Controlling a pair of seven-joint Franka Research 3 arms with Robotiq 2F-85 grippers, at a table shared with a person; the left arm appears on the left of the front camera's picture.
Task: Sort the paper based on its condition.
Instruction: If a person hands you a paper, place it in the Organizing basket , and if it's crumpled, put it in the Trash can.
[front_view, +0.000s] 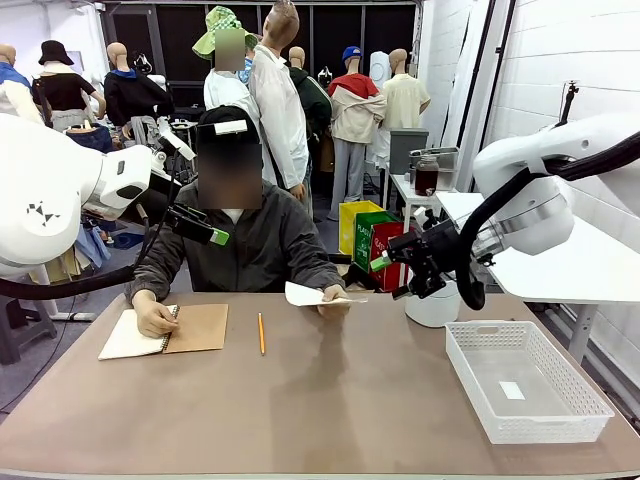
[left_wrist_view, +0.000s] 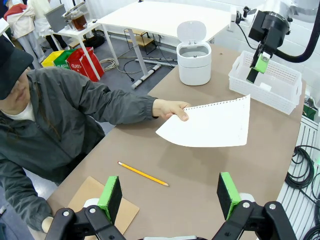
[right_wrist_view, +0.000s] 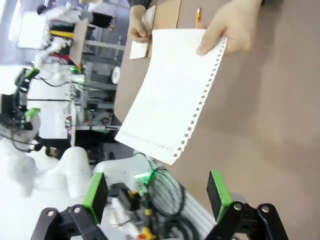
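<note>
The person across the table holds out a flat white sheet of paper (front_view: 305, 294) by one corner, above the tabletop. Its perforated edge shows in the left wrist view (left_wrist_view: 210, 125) and the right wrist view (right_wrist_view: 170, 95). My right gripper (front_view: 400, 266) hangs open in the air just right of the sheet, apart from it, and its green pads (right_wrist_view: 217, 192) stand wide with nothing between them. My left gripper (front_view: 203, 226) is raised at the left, in front of the person's shoulder. It is open too, with its pads (left_wrist_view: 111, 197) far apart.
A spiral notebook (front_view: 165, 330) with a brown cover lies under the person's other hand, with a yellow pencil (front_view: 261, 333) beside it. A white basket (front_view: 560, 400) stands at the right and holds a small white scrap. A white lidded bin (front_view: 432, 305) stands behind it.
</note>
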